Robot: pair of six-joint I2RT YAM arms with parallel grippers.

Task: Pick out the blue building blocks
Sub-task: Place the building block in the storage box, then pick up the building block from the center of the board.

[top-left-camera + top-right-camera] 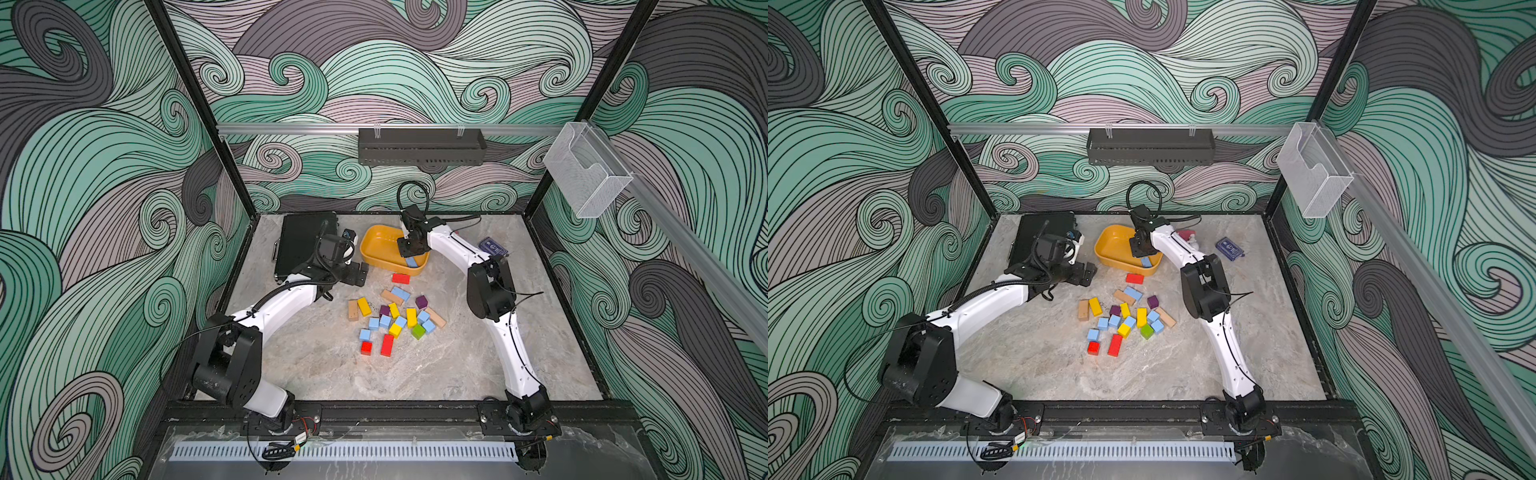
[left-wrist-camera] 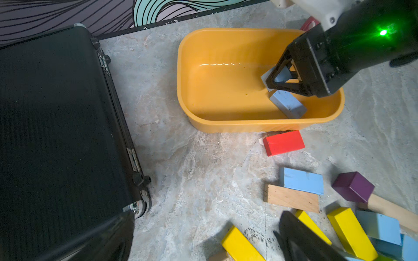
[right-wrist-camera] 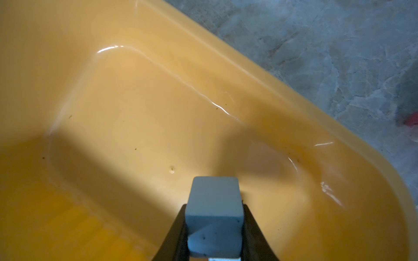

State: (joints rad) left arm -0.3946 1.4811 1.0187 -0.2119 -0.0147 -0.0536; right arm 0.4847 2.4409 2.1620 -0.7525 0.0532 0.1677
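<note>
My right gripper (image 3: 214,210) is shut on a light blue cube (image 3: 214,198) and holds it just above the floor of the yellow tub (image 1: 374,243). It shows in a top view as the right gripper (image 1: 409,252) over the tub's near right corner. A blue brick (image 2: 287,104) lies in the tub beside it. Several more blue blocks lie in the mixed pile on the table, among them a brick (image 1: 401,293) and cubes (image 1: 374,323) (image 1: 429,326) (image 1: 365,334). My left gripper (image 1: 357,274) stands open with nothing in it, left of the tub and above the pile.
A black case (image 1: 301,243) lies at the back left, close to my left arm. A dark navy packet (image 1: 493,247) sits at the back right. Red (image 1: 400,278), yellow (image 1: 364,306), purple (image 1: 421,301), green (image 1: 418,331) and plain wood (image 1: 353,310) blocks mix with the blue ones.
</note>
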